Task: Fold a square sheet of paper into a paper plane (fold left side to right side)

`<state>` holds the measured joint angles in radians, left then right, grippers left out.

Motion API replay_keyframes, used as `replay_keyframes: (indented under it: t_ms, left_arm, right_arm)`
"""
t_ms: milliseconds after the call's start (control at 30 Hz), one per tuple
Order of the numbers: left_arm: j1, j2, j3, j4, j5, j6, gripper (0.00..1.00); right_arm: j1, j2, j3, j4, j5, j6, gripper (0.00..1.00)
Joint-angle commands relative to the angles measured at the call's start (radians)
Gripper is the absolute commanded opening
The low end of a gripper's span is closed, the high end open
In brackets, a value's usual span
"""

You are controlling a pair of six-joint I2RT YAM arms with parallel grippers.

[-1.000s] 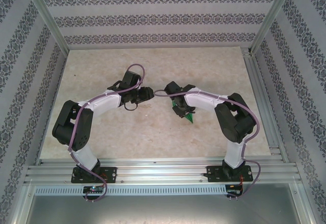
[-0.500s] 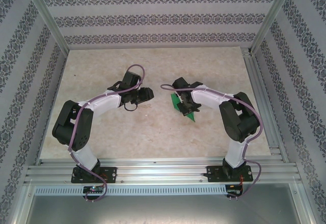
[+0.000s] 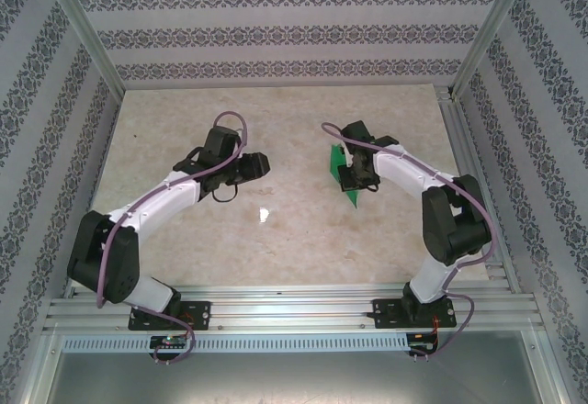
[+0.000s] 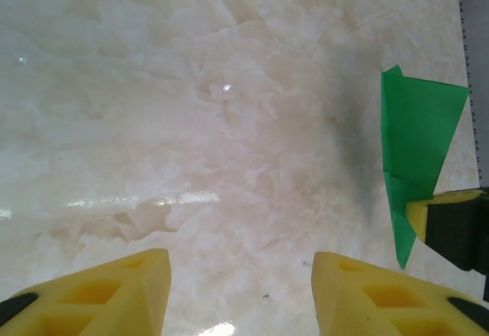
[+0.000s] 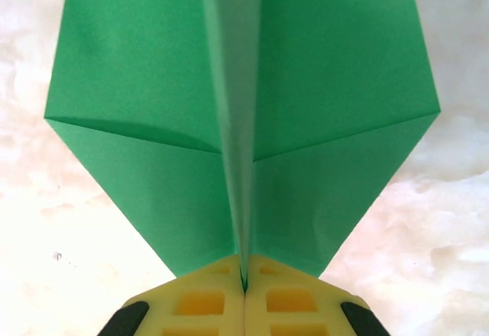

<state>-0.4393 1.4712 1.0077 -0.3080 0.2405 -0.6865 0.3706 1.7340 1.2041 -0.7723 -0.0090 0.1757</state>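
— Pale marble tabletop [image 3: 276,239]. Where's the bright green folded paper plane [image 5: 153,84]?
— Right of centre, its centre crease pinched in the clenched right gripper [image 5: 244,284]; the left gripper [image 4: 238,275] hangs parted, empty.
— Step?
— Wings, I'd guess. Next needs a flat press.

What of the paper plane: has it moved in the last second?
Yes. Held by the right pincer, the paper plane moved away from the base rail.

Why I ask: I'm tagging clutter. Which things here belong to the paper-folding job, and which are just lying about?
Job: paper plane, pinched in right gripper; left gripper, open and empty.
Just there: table, patterned walls, metal frame rails.
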Motion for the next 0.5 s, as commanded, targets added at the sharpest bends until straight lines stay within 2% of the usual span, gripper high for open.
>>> replay_keyframes:
  t_ms: [0, 133, 400, 467]
  left_arm:
    - [0.013, -0.027, -0.036, -0.054, -0.029, 0.028, 0.53]
    - [0.012, -0.039, -0.047, -0.066, -0.031, 0.032, 0.53]
    - [0.012, -0.046, -0.057, -0.056, -0.026, 0.026, 0.53]
    - [0.013, -0.045, -0.056, -0.056, -0.027, 0.025, 0.53]
  right_arm:
    - [-0.022, 0.060, 0.020, 0.022, -0.097, 0.058, 0.06]
    - [-0.024, 0.121, 0.051, 0.013, -0.053, 0.062, 0.09]
    - [-0.030, 0.180, 0.089, -0.015, -0.006, 0.058, 0.24]
    - [-0.031, 0.188, 0.094, -0.017, -0.003, 0.053, 0.25]
